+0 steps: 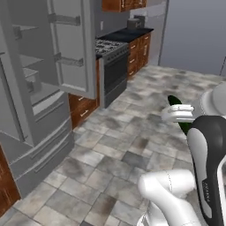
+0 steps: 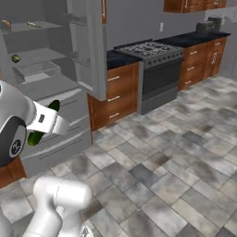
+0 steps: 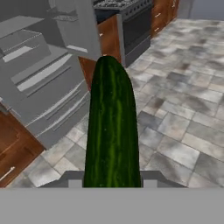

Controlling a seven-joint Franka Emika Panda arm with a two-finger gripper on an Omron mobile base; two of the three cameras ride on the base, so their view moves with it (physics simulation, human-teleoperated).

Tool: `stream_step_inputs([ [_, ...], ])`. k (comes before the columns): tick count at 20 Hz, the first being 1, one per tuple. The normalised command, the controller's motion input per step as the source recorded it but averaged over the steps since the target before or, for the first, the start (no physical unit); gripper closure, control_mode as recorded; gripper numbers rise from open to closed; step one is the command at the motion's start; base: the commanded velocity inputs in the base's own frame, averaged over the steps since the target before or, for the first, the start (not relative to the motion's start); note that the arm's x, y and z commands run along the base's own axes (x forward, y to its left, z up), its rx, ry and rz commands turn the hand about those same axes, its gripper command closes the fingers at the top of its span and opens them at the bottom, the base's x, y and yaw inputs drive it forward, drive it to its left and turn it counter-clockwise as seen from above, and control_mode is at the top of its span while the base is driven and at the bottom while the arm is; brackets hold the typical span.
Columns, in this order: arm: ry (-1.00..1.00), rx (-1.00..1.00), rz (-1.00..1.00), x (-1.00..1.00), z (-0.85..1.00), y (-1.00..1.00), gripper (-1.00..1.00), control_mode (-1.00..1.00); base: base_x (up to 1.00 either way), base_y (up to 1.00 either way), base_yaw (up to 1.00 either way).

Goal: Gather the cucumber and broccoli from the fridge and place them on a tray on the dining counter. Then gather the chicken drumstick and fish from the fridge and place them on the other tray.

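My gripper (image 1: 177,113) is shut on the cucumber (image 1: 176,100), a dark green stick that pokes out above and below the fingers, held in the air over the tiled floor. In the hand view the cucumber (image 3: 113,127) rises straight up from the gripper (image 3: 113,181). From the right, the gripper (image 2: 46,121) and cucumber (image 2: 35,137) hang in front of the fridge (image 2: 60,139), whose door stands open. On its shelves lie a small green lump, the broccoli (image 2: 16,58), an orange-brown chicken drumstick (image 2: 4,23) and a thin yellowish fish (image 2: 32,24). The dining counter and trays are out of view.
The open fridge door (image 1: 73,48) juts out toward a black stove (image 1: 112,66) set among brown wooden cabinets (image 2: 113,95). Grey tiled floor (image 2: 176,152) spreads wide to the right. A grey wall panel (image 1: 194,31) stands at the far end.
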Motion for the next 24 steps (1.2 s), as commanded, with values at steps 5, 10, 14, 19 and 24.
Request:
stream_step_inputs([
  [5,0.00,0.00,0.00,0.00,0.00,0.00,1.00,1.00,-0.89,0.12,-0.55],
  [10,0.00,0.00,0.00,0.00,0.00,0.00,1.00,1.00,-0.81,0.08,-0.52],
  [14,0.00,0.00,0.00,0.00,0.00,0.00,1.00,1.00,-0.73,0.00,-0.49],
  [19,0.00,0.00,0.00,0.00,0.00,0.00,1.00,1.00,-0.74,-0.07,-0.35],
  [24,0.00,0.00,0.00,0.00,0.00,0.00,1.00,1.00,-0.49,-0.66,-0.16],
])
